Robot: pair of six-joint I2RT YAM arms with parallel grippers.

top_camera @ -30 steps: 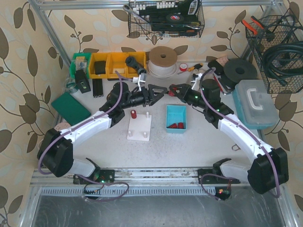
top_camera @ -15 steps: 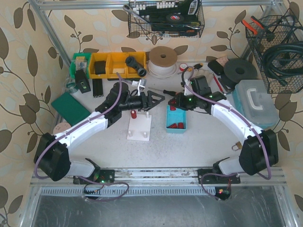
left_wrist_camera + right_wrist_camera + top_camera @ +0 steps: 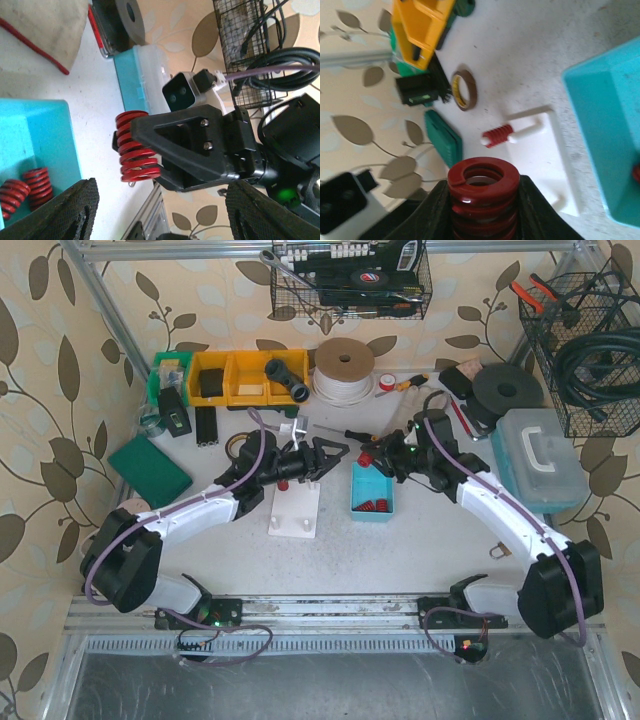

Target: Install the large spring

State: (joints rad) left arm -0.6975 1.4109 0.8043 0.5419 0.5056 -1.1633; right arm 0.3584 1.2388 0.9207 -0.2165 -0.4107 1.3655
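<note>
Two tools of mine meet over the middle of the counter (image 3: pixel 420 540), a pale, speckled surface closed in by leaf-print walls. Along the top of the frame it is crowded with yellow bins (image 3: pixel 235 377), a reel (image 3: pixel 344 367) and a teal case (image 3: pixel 540 460). My right tool (image 3: pixel 368 457) is clenched on the large spring (image 3: pixel 136 147), a glossy red coil held at the upper edge of the teal bin (image 3: pixel 385 485). My left tool (image 3: pixel 338 455) is released, its black, grainy pads (image 3: pixel 50 212) wide apart with nothing between them, just left of the spring. Below it lies the white plate (image 3: pixel 540 150) with smooth round pegs, one wearing a small spring (image 3: pixel 496 136). Open counter runs from plate and bin down to the metal rail (image 3: pixel 330 608).
</note>
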